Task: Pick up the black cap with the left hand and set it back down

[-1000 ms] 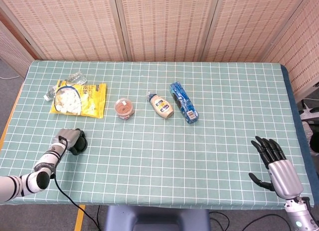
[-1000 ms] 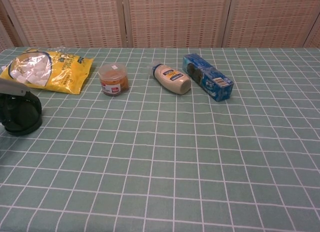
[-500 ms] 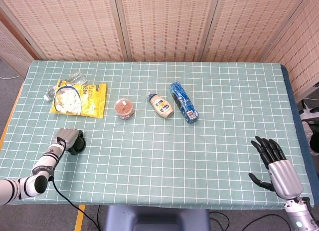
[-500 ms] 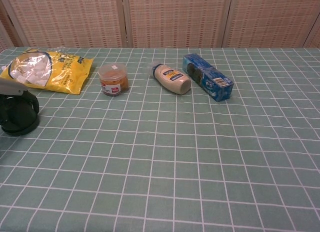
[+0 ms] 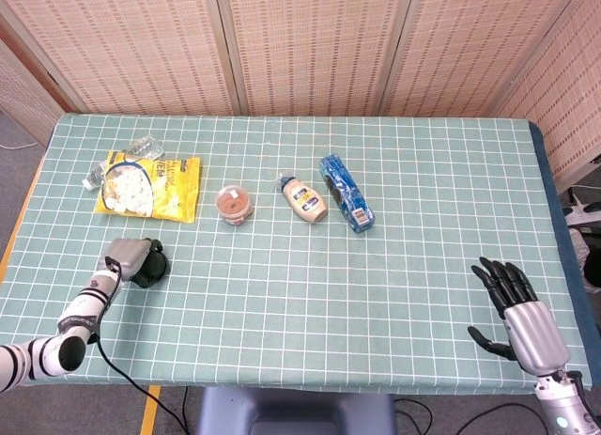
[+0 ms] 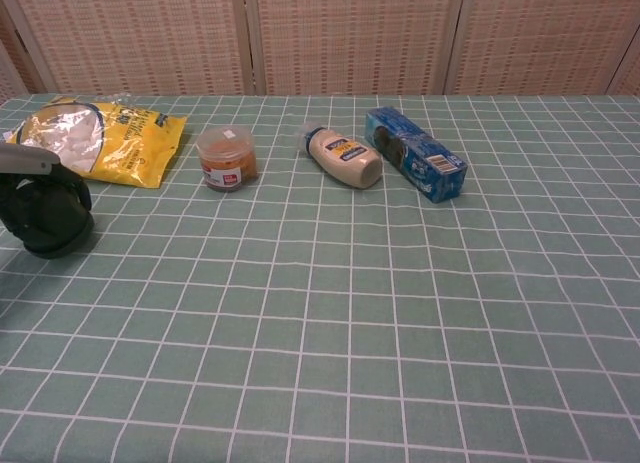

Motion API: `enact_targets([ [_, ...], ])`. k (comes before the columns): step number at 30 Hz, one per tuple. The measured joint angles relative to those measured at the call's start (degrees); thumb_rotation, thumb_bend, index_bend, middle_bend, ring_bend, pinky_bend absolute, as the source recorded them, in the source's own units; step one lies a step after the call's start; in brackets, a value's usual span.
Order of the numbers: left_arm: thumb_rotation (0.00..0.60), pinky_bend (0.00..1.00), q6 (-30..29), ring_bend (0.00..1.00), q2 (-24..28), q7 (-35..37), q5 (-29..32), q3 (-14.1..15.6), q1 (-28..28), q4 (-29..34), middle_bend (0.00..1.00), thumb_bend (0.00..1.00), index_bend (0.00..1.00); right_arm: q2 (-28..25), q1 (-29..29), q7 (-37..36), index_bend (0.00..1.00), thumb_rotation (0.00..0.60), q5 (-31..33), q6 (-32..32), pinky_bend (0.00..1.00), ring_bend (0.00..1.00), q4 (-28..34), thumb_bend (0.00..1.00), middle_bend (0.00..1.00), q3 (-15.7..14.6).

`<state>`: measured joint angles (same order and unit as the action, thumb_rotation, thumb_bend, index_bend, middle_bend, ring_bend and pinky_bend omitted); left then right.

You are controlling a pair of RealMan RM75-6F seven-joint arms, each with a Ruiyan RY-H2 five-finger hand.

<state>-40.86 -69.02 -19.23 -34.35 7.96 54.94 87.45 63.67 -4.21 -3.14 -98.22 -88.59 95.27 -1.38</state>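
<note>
The black cap (image 5: pixel 151 269) is at the table's left side, about midway between the front and back edges, and my left hand (image 5: pixel 128 256) is wrapped over it, gripping it. In the chest view the same cap (image 6: pixel 55 226) shows dark and round at the far left, with the grey back of the left hand (image 6: pixel 30 161) above it. Whether the cap touches the cloth I cannot tell. My right hand (image 5: pixel 519 306) is at the front right corner with fingers spread and nothing in it; the chest view does not show it.
A yellow snack bag (image 5: pixel 150 184) lies just behind the cap. Further right in a row are a small orange tub (image 5: pixel 235 204), a lying sauce bottle (image 5: pixel 302 198) and a blue box (image 5: pixel 346 192). The green checked cloth (image 5: pixel 310 294) spreads between the two hands.
My left hand with the cap has shifted slightly to the right and a little away from the front edge. The right hand has stayed put.
</note>
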Motion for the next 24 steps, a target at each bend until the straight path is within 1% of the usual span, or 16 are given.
enact_targets([
  [1,0.6,0.82,-0.02,0.74,0.16,1.62,-1.16,-0.87,-0.63,0.13,0.79,0.4,0.77,0.0,-0.02,-0.02,0.0,0.6,0.02,0.04,0.0,0.0,-0.02,0.16,0.0,0.0],
  [3,0.6,0.82,-0.33,0.74,0.33,4.61,-3.05,-2.42,-1.8,0.32,0.82,0.46,0.8,0.07,-0.07,-0.17,0.0,0.6,0.11,0.11,0.0,0.0,0.04,0.16,0.0,0.05],
  [6,0.6,0.82,-1.33,0.74,0.56,11.53,-6.64,-5.47,-4.29,0.62,0.84,0.56,0.83,0.19,-0.15,-0.14,0.0,0.6,0.21,0.33,0.0,0.0,-0.03,0.16,0.0,0.06],
  [8,0.6,0.82,-1.91,0.74,0.83,17.86,-9.29,-7.78,-6.26,0.85,0.85,0.59,0.83,0.37,-0.2,-0.02,0.0,0.6,0.23,0.45,0.0,0.0,-0.06,0.16,0.0,0.05],
  [12,0.6,0.82,-2.62,0.75,1.47,32.11,-14.28,-12.3,-10.07,1.35,0.85,0.6,0.83,0.69,-0.27,0.39,0.0,0.6,0.17,0.68,0.0,0.0,-0.08,0.16,0.0,-0.05],
  [16,0.6,0.82,-3.23,0.74,2.19,49.44,-19.79,-17.23,-14.19,1.78,0.84,0.61,0.82,0.88,-0.28,0.44,0.0,0.6,0.08,0.69,0.0,0.0,0.07,0.16,0.0,-0.11],
  [19,0.6,0.82,-3.63,0.74,2.59,61.69,-24.16,-20.41,-16.98,1.72,0.83,0.61,0.82,0.96,-0.29,0.26,0.0,0.6,0.04,0.78,0.0,0.0,0.12,0.16,0.0,-0.2],
  [22,0.6,0.82,-3.88,0.74,2.9,71.77,-29.98,-22.82,-19.49,0.88,0.83,0.61,0.81,1.04,-0.37,0.37,0.0,0.6,0.0,0.93,0.0,0.0,0.1,0.16,0.0,-0.24],
  [24,0.6,0.81,-3.94,0.73,3.11,76.25,-33.7,-23.73,-20.77,0.3,0.82,0.61,0.81,1.03,-0.38,0.29,0.0,0.6,-0.04,0.89,0.0,0.0,0.15,0.16,0.0,-0.25],
])
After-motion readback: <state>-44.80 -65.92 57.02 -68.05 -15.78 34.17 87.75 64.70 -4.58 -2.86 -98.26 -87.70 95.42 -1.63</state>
